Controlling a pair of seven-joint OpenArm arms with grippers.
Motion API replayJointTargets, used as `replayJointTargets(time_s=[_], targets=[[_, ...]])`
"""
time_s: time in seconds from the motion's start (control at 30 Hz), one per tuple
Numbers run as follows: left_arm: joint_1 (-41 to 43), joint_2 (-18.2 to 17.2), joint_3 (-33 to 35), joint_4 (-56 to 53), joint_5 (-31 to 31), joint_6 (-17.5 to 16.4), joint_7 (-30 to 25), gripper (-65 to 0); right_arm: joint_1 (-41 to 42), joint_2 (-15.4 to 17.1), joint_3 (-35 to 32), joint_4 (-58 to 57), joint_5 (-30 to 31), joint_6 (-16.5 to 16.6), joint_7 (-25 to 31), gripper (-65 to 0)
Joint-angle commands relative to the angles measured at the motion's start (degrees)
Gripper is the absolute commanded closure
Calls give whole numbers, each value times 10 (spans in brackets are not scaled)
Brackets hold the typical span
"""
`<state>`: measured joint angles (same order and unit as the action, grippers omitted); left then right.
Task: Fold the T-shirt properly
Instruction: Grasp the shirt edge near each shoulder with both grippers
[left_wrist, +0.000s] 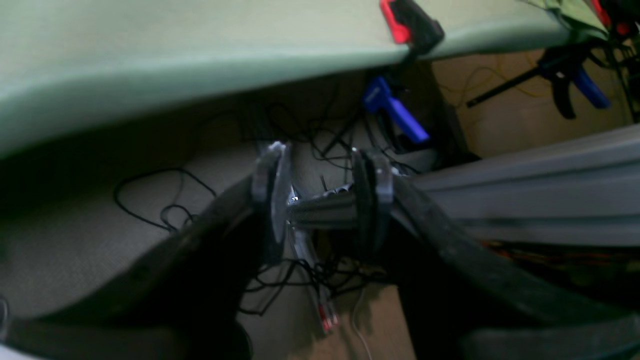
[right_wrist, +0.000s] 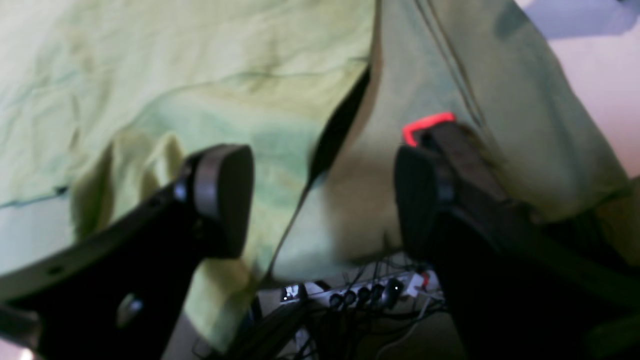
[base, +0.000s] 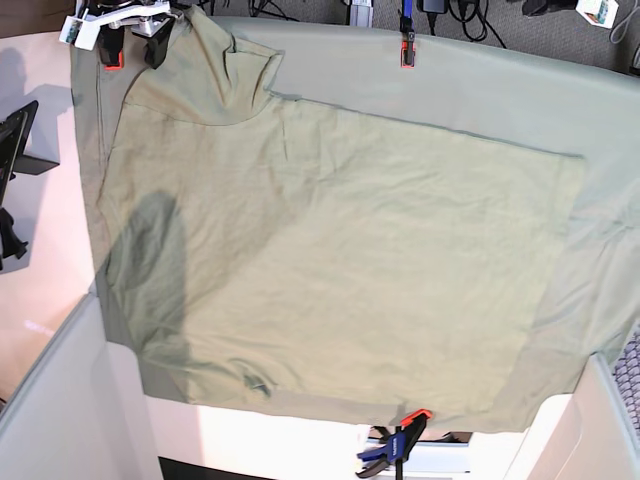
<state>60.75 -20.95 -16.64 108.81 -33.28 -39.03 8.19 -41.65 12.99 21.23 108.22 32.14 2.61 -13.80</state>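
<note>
Little folding looks done: the T-shirt (base: 400, 240) lies broadly spread on the table (base: 480, 90), one end rumpled beneath the right jaws, both pairs spread apart, leaving most folds.

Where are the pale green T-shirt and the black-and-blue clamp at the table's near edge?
Pale green cotton T-shirt (base: 400, 250): base view, middle of its body.
Black-and-blue clamp with red pads (base: 398, 446): base view, its blue body.

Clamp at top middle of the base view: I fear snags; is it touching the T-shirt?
Apart. The base view shows a strip of tablecloth between clamp and T-shirt.
</note>
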Motion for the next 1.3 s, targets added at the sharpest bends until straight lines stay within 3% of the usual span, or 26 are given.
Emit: replayJointTargets(time_s=[0.0,0.37,0.5,0.63,0.83,1.0,1.03,1.17,1.27], targets=[[9,-4,-7,9,-9,-10,-6,-253,3,-1,4,-2,5,1,10,-439],[3,-32,-23,10,-34,-10,-3,-259,61,-21,-23,-73,19,55,-26,-438],[-22,-43,-49,10,-53,-10,20,-259,58,-26,-54,-73,21,58,-26,-438],[-76,-63,-73,10,-115,59,119,-261,59,-45,-65,-73,11,58,-26,-437],[-175,-109,-81,-7,-83,92,127,-261,59,-56,-65,-74,-5,57,-25,-437],[-271,-138,-76,-119,-87,103,127,-261,59,-56,-65,-74,-17,57,-25,-437],[-288,-141,-75,-145,-96,103,127,-268,59,-56,-65,-74,-17,57,-25,-437],[-350,-145,-63,-236,-128,81,134,-406,59,-56,-65,-74,-17,57,-25,-437],[-384,-144,-45,-279,-154,77,146,-423,59,-56,-65,-74,-17,58,-25,-437]])
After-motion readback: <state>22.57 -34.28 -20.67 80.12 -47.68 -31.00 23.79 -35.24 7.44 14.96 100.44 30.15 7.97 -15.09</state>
